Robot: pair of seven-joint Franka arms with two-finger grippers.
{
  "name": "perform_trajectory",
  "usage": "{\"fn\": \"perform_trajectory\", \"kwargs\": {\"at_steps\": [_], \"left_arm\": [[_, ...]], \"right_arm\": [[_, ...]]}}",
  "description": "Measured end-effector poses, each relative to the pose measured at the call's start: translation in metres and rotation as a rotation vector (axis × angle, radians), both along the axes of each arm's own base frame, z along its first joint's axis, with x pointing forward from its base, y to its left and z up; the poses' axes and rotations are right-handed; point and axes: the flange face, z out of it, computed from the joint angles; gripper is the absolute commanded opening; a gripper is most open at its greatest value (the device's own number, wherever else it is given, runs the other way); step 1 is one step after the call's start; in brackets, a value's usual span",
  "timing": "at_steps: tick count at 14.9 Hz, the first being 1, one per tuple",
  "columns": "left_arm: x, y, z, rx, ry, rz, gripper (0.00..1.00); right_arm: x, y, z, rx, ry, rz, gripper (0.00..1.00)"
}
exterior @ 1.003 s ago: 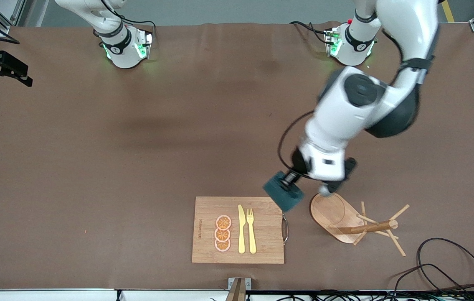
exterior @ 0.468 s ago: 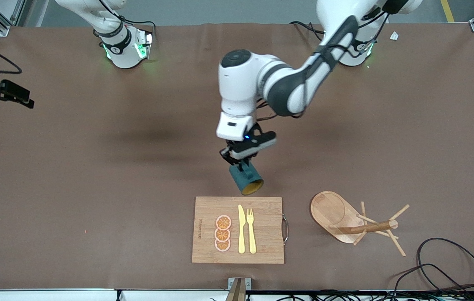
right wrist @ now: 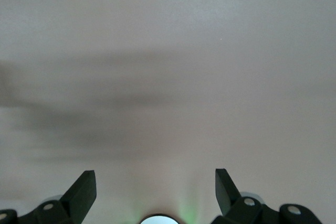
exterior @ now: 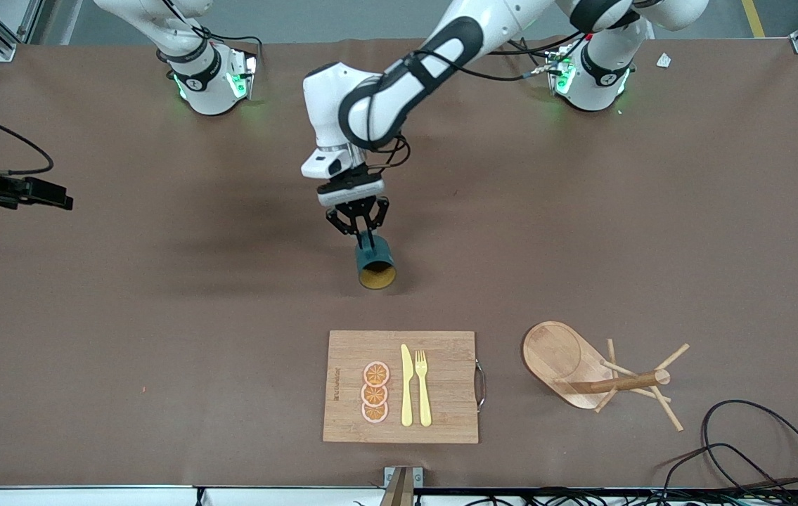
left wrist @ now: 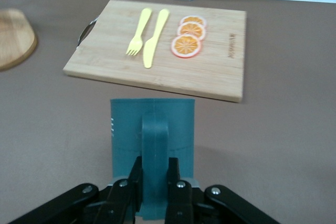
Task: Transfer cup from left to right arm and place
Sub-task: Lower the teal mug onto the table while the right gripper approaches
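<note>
The left gripper (exterior: 358,226), just above the middle of the front view, is pinched on the handle of the cup (exterior: 375,263), which hangs in the air over bare table (exterior: 159,316) with its long axis tipped and its open mouth facing the camera. The right gripper (right wrist: 156,187), its 2 fingers spread wide and empty, is coming down at the left edge of the front view, well apart. The handover likely depends on closing that gap.
</note>
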Motion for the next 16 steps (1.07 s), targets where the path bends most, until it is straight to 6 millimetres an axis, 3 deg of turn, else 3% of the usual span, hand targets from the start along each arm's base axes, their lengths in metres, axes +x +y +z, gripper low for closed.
{"fn": "perform_trajectory", "kwargs": {"at_steps": [4, 9, 12, 15, 16], "left_arm": [[-0.038, -0.020, -0.033, 0.067, -0.144, -0.135, 0.02], [-0.077, -0.036, -0.076, -0.016, -0.327, -0.187, 0.03], [-0.087, -0.037, -0.100, -0.053, -0.416, -0.212, 0.04], [-0.088, -0.030, -0.129, -0.088, -0.507, -0.211, 0.08], [-0.088, -0.028, -0.139, -0.094, -0.530, -0.212, 0.14]], "right_arm": [[0.019, 0.011, -0.033, 0.004, 0.005, 0.021, 1.00], [0.032, 0.035, -0.071, 0.006, 0.004, 0.057, 1.00], [0.035, 0.053, -0.083, 0.010, 0.005, 0.027, 1.00], [0.037, 0.090, -0.091, -0.011, 0.011, -0.029, 1.00], [0.037, 0.103, -0.094, -0.019, 0.013, -0.042, 1.00]]}}
